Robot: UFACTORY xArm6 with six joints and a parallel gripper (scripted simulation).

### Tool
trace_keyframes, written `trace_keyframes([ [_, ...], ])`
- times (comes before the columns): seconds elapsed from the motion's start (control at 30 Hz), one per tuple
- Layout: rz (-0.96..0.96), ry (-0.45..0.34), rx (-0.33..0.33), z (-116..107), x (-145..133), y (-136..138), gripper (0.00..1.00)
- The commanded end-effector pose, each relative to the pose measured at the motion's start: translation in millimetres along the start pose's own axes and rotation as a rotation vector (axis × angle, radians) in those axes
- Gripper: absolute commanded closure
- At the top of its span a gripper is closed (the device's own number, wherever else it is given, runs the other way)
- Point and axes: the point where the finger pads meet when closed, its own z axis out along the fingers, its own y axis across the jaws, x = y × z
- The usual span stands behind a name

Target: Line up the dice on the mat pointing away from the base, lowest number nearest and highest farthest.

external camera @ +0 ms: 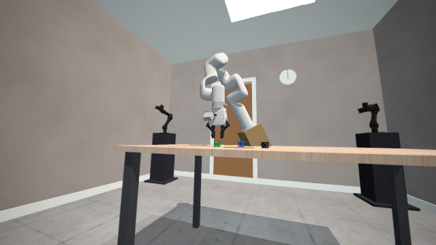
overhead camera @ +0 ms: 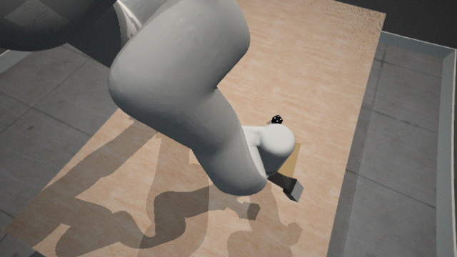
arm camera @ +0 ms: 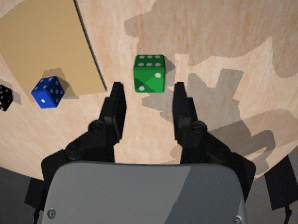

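Observation:
A green die (arm camera: pixel 149 74) lies on the bare table top, right of the tan mat (arm camera: pixel 49 36). A blue die (arm camera: pixel 48 91) sits at the mat's near edge, and a black die (arm camera: pixel 4 96) lies just beyond it, off the mat. My gripper (arm camera: pixel 149 94) hangs above the table with its fingers apart and nothing between them; the green die lies just ahead of the fingertips. In the exterior view the gripper (external camera: pixel 217 131) hovers a little above the green die (external camera: pixel 217 143), with the blue die (external camera: pixel 241 143) and the black die (external camera: pixel 265 145) to its right.
In the top view the arm hides most of what lies on the table; only the black die (overhead camera: pixel 277 119) and a strip of the mat (overhead camera: pixel 290 158) show. The table's right edge lies close to the mat. Two black camera stands flank the table.

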Motion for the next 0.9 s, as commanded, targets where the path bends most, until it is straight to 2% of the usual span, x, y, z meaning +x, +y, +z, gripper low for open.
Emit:
trace_keyframes([
  [0.0, 0.001, 0.004, -0.001, 3.2, 1.4, 0.2, 0.53],
  [0.87, 0.001, 0.004, -0.001, 9.0, 1.4, 0.0, 0.53],
])
